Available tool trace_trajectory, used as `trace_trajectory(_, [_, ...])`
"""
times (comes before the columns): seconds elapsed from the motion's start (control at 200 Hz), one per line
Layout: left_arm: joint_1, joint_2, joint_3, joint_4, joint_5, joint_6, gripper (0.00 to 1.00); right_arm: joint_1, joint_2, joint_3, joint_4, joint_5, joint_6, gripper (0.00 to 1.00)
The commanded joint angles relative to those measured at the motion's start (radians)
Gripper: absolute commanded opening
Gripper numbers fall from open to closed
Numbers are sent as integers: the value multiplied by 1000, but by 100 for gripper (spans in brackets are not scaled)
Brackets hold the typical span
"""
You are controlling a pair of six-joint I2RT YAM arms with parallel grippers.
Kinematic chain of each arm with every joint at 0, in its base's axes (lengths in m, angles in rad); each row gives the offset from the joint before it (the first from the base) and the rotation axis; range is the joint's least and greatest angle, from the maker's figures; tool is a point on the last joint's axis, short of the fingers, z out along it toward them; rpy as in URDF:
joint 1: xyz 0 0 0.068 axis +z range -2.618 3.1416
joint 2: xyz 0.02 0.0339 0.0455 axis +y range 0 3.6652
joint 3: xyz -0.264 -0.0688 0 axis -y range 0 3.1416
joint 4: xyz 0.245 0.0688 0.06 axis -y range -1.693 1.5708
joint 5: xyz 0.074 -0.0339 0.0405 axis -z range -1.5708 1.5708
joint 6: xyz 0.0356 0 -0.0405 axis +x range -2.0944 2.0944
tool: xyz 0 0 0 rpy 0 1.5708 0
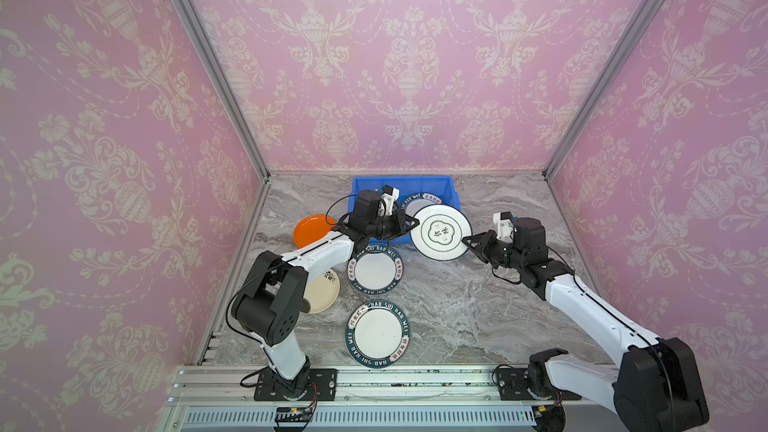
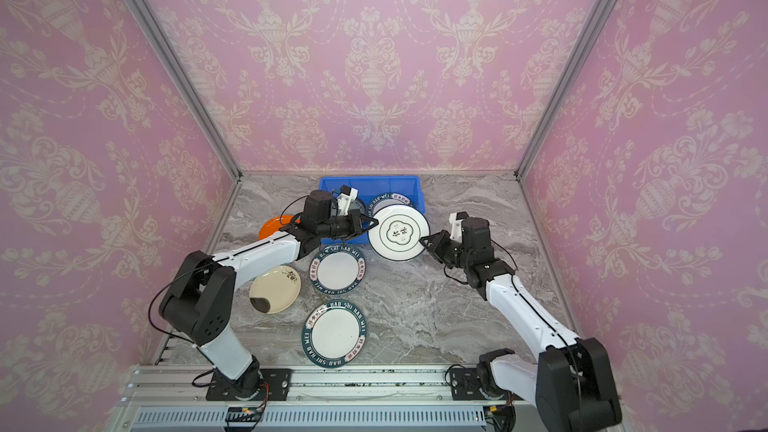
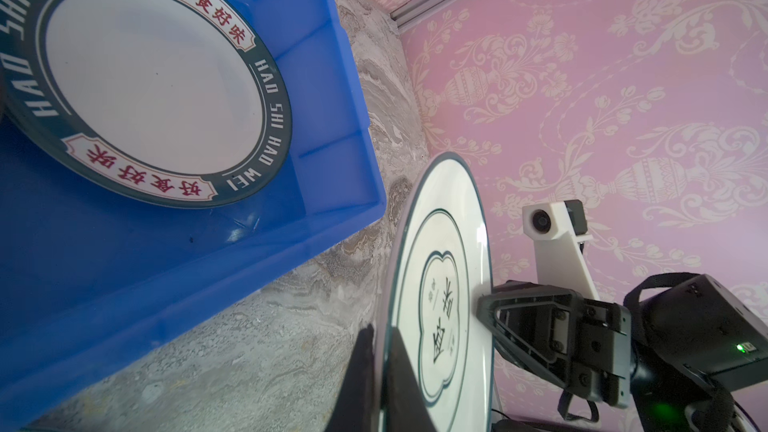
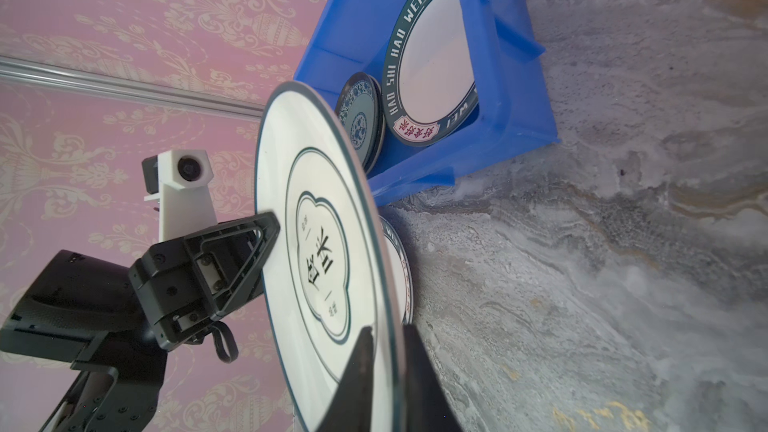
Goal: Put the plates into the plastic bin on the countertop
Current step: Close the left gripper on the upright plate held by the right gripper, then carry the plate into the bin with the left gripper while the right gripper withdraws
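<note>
Currently emblem plate (image 1: 440, 232) is rim-pinched by left end effector (image 1: 415, 223); opposite rim is straddled by right end effector (image 1: 467, 239), clamping cannot be told. Judged stiff, slick, breakable: rim holds only.

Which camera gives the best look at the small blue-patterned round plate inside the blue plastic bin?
The right wrist view: the small blue-patterned round plate shows its face there, in the bright blue plastic bin. In both top views the left arm hides almost all of it; the left wrist view misses it.
</note>
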Motion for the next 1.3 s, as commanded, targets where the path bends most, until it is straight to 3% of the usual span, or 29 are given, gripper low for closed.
trace_trajectory(0.0, [12,40,45,-4,-39,-19,0,-2,38,84,-77,43,-99,35])
trace_trajectory(0.065, [22,64,71,3,-32,-33,0,-12,55,103,-97,69,-108,44])
trace_trajectory(0.165, [33,84,118,-38,-49,-11,0,-52,60,103,-86,78,-89,47])
trace_trajectory(0.415, [105,127,251,-167,-88,37,0,-189,-32,74,-98,56,-90,44])
trace_trajectory(0.721, [118,273,451,-269,-126,82,0,-218,-24,61,-78,16,-86,43])
trace_trajectory(1.296, [115,411,511,-286,-231,73,0,-248,-76,-27,-20,6,-44,41])
